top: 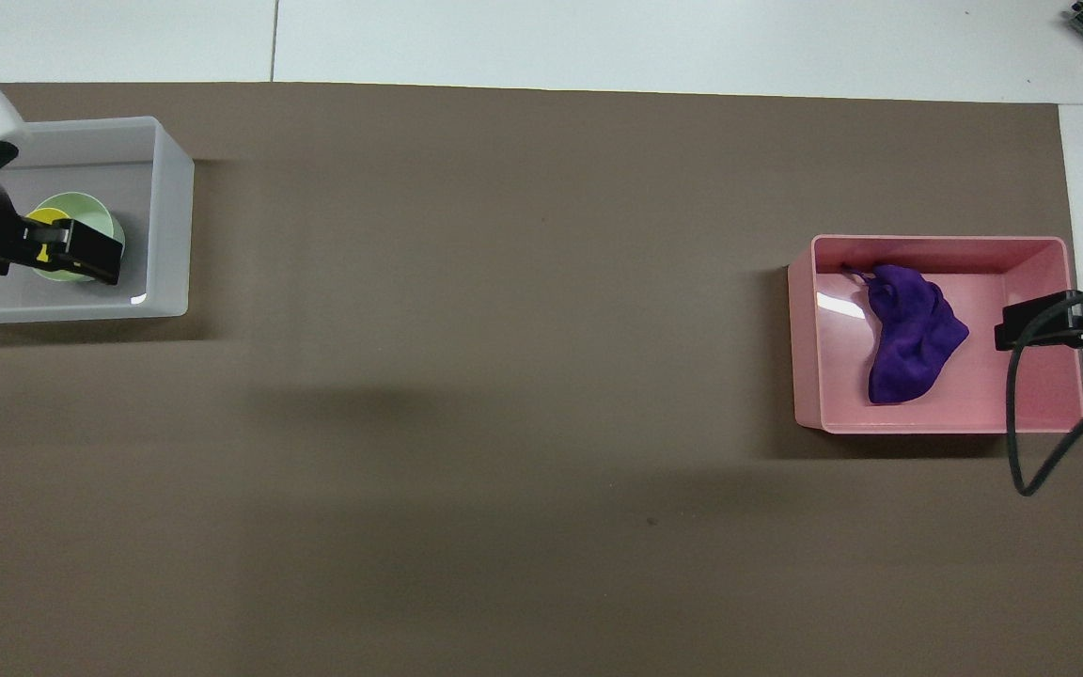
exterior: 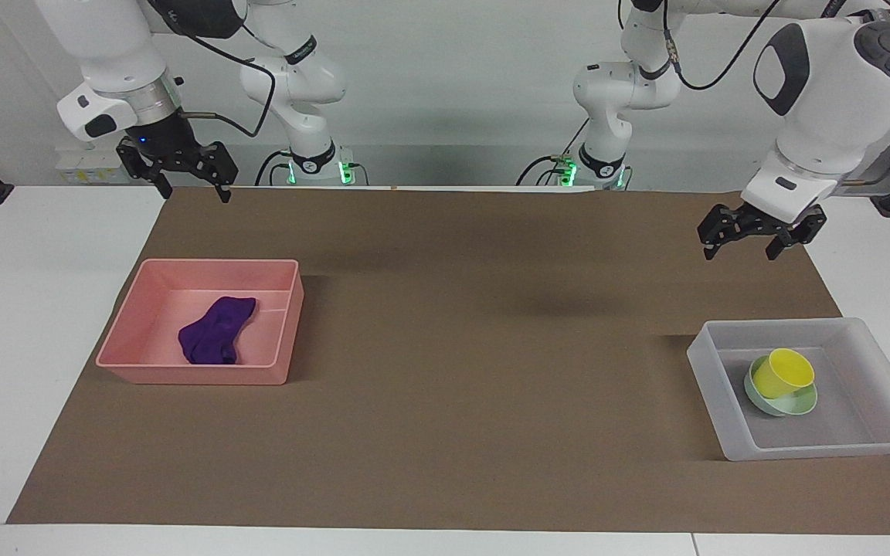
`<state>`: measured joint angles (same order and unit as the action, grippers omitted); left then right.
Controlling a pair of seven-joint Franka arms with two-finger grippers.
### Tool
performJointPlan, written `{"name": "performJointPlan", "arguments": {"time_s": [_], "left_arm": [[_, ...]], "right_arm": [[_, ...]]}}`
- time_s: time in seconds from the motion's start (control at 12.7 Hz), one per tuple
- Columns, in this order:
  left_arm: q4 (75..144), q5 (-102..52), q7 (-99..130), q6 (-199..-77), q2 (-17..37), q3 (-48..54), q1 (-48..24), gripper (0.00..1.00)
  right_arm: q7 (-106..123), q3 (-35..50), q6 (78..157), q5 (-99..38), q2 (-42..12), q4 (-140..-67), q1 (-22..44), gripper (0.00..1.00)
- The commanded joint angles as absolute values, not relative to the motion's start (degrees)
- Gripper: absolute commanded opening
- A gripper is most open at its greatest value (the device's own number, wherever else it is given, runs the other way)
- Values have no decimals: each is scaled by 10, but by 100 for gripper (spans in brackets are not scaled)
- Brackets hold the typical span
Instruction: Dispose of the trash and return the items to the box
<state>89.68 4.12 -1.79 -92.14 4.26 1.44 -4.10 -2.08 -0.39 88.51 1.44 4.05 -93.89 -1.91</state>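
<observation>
purple cloth (exterior: 217, 331): crumpled on the floor of the pink bin (exterior: 133, 339), left of centre in the facing view, toward the right arm's end of the table
yellow cup (exterior: 782, 372): tilted, resting in the mint-green bowl (exterior: 796, 404)
mint-green bowl: on the floor of the translucent bin (exterior: 800, 450), lower right of the facing view, toward the left arm's end
left gripper (exterior: 740, 245): raised in the air at the right of the facing view, over the brown mat (exterior: 491, 347), fingers spread apart and holding nothing; cup and bowl sit well below it and apart from it; in the overhead view, at the left edge, it covers part of the cup
right gripper (exterior: 190, 188): up in the upper left of the facing view, over the mat's edge, fingers parted and empty; the purple cloth lies well apart from it, lower in the frame
</observation>
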Motion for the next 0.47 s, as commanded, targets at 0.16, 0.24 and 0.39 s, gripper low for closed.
{"name": "performJointPlan", "arguments": {"time_s": [0.16,0.24,0.39], "left_arm": [[983,-14,-27,-946,-48,11,-21,100],[981,-14,-27,-939,-49,14,-18,100],[978,-12,-20,-935,-47,31,-8,100]], "right_arm": [[-9,-1,896,5,49,-952,-25,100],[-9,-1,896,5,50,-954,-25,100],[-9,-1,896,5,53,-958,-25,100]]}}
